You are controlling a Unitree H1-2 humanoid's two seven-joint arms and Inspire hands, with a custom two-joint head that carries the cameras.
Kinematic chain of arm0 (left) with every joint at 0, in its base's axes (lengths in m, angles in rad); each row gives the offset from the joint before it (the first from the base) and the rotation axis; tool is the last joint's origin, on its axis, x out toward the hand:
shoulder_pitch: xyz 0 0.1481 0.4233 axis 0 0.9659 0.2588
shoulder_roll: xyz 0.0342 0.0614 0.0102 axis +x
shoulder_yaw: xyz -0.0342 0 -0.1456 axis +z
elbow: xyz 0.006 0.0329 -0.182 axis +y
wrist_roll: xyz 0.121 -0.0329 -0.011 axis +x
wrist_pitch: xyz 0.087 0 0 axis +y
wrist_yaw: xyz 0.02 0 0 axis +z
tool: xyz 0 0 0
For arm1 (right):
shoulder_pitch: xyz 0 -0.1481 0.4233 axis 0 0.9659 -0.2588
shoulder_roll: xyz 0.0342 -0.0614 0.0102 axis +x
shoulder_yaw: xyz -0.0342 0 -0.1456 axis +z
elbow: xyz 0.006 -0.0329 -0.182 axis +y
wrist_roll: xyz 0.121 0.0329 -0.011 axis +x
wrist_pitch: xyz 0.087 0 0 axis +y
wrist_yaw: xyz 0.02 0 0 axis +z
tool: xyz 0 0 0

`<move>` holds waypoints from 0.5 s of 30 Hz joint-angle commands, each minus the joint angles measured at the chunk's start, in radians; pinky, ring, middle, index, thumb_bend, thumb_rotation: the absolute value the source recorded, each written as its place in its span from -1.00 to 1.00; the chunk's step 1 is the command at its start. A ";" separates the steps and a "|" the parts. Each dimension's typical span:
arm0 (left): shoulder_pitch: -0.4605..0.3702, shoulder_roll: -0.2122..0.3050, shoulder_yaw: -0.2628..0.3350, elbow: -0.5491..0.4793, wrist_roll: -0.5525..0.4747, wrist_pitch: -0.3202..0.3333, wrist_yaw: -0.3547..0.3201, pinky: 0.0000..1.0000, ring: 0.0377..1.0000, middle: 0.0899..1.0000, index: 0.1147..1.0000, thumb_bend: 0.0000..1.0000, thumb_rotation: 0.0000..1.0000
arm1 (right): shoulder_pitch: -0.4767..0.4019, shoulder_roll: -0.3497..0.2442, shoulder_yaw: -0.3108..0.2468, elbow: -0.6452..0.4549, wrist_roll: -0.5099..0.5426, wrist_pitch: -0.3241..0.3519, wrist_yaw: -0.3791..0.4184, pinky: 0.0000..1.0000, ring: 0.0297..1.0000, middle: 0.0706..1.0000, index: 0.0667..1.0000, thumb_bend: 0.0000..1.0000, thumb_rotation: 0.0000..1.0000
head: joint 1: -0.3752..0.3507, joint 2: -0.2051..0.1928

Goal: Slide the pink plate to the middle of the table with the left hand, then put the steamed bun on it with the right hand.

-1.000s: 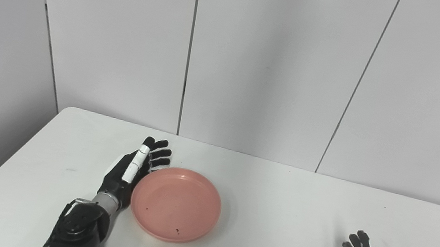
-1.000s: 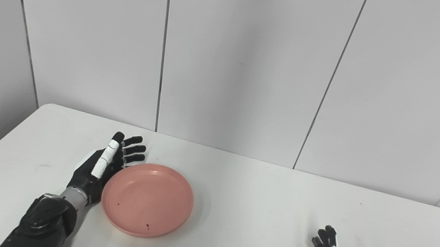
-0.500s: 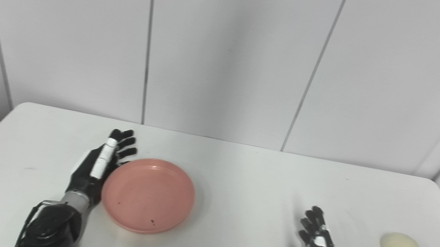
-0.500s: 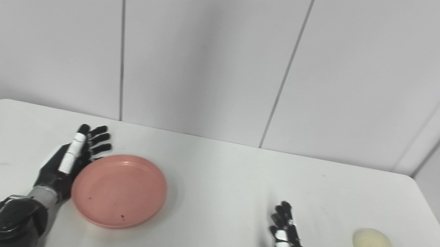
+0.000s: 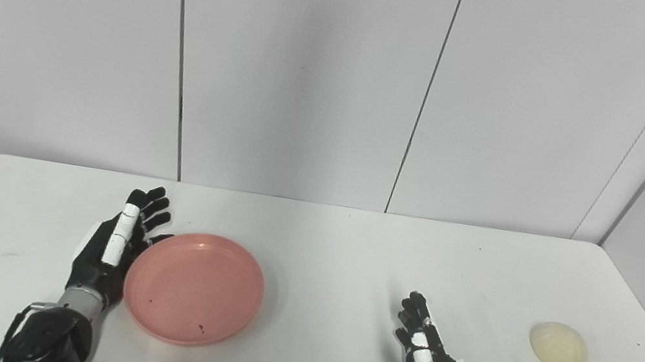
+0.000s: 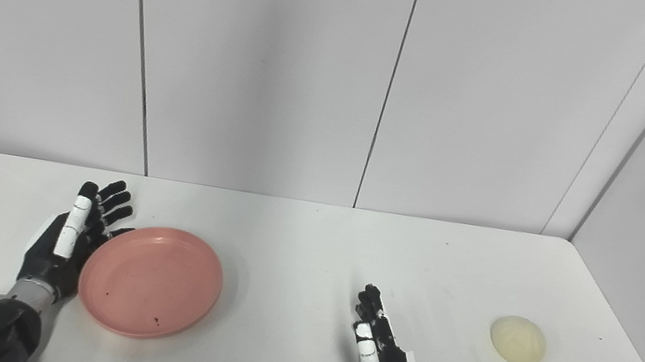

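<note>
Left eye view is showing you the left hand (image 5: 111, 247) standing on its edge at the left rim of the pink plate (image 5: 194, 288). Its fingers (image 5: 151, 207) are stretching out straight and a little fanned, pointing toward the far side of the table (image 5: 339, 236), and they are gripping nothing. The palm is facing right, toward the plate, and it is sitting right against the rim (whether it is truly pressing on the rim or only lying just beside it, you cannot tell from either eye). The lowest finger is reaching to the plate's far-left rim.

The plate is lying flat on the table, left of the middle, with a few dark specks showing on its inside.

Your right hand (image 5: 427, 356) is waiting near the front edge, right of the middle. It is also standing on edge, fingers extended and close together, pointing away from you toward the far side, and it is holding nothing. It is touching neither the plate nor the bun.

The steamed bun (image 5: 558, 346) is resting on the table far to the right, well apart from the right hand and well apart from the plate. It is pale cream and dome-shaped, sitting alone on the white surface.
</note>
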 commanded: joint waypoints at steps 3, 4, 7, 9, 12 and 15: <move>-0.028 -0.015 -0.003 -0.033 -0.019 -0.033 -0.014 0.47 0.82 0.83 0.68 0.78 0.82 | 0.018 0.022 0.015 0.016 0.003 0.004 -0.005 0.93 0.93 0.88 0.90 0.57 0.76 | -0.010 0.002; -0.026 -0.018 -0.005 -0.034 -0.018 -0.036 -0.013 0.47 0.82 0.83 0.68 0.78 0.82 | 0.017 0.022 0.016 0.016 0.002 0.004 -0.005 0.93 0.92 0.88 0.89 0.56 0.76 | -0.013 0.002; -0.024 -0.024 -0.008 -0.039 -0.016 -0.036 -0.013 0.48 0.82 0.83 0.69 0.78 0.84 | 0.016 0.022 0.020 0.017 0.001 0.001 -0.006 0.94 0.92 0.88 0.90 0.54 0.76 | -0.017 0.001; -0.023 -0.029 -0.012 -0.039 -0.013 -0.035 -0.012 0.46 0.82 0.82 0.69 0.78 0.85 | 0.015 0.023 0.025 0.017 -0.003 0.001 -0.007 0.95 0.92 0.89 0.90 0.53 0.77 | -0.027 0.001; -0.022 -0.033 -0.018 -0.039 -0.009 -0.034 -0.011 0.44 0.82 0.82 0.69 0.79 0.85 | 0.015 0.022 0.028 0.017 -0.006 -0.002 -0.008 0.95 0.93 0.89 0.91 0.53 0.77 | -0.030 0.002; -0.021 -0.043 -0.027 -0.040 0.000 -0.035 -0.004 0.40 0.80 0.81 0.68 0.78 0.84 | 0.015 0.025 0.029 0.017 -0.005 -0.004 -0.010 0.95 0.92 0.89 0.91 0.52 0.76 | -0.035 0.000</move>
